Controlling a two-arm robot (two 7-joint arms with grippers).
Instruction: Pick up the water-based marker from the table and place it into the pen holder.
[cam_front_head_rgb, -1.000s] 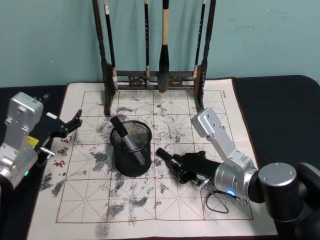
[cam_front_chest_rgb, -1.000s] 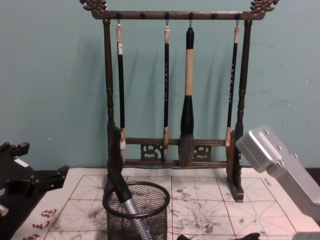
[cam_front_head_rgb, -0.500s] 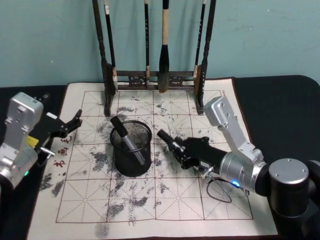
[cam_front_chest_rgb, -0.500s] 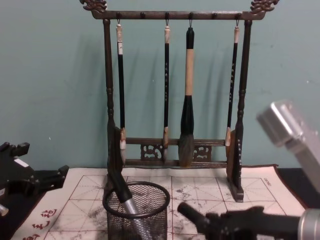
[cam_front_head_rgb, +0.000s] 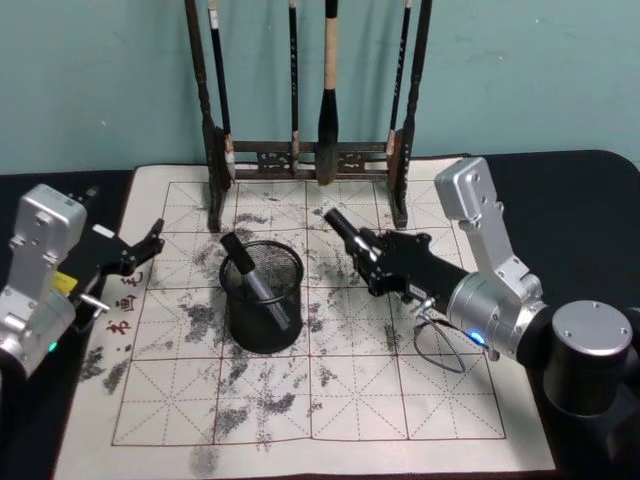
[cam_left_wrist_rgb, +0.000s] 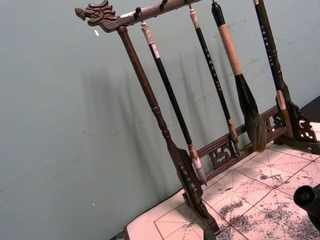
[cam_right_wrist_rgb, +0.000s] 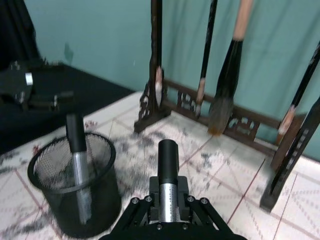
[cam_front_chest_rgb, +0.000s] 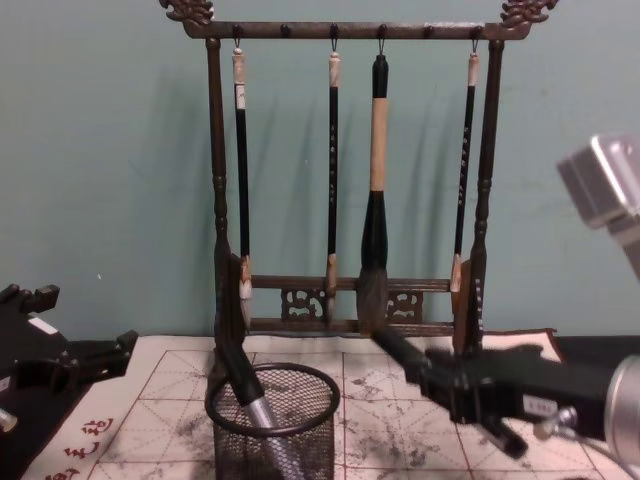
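Head view: right claw pinching a black marker by its rear part, cap end aimed toward the far left, over the mat between the pen holder and the right post of the brush rack. Holder upright on the mat, left of its middle, just in front of the rack's left post, with the other marker leaning inside. Rack along the mat's far edge. Left claw near the left edge of the surface, fingers spread, holding nothing.

Left wrist view: rack with 4 hanging brushes, a corner of mat below.

Right wrist view: marker clamped in the right claw, pointing toward the rack. Holder off to one side, apart from the marker, other marker propped within.

Chest view: right claw in from the right edge, marker tilted up and to the left, held clear of the mat, higher than the rim of the holder and to its right, not touching. Left claw low at the left edge, spread.
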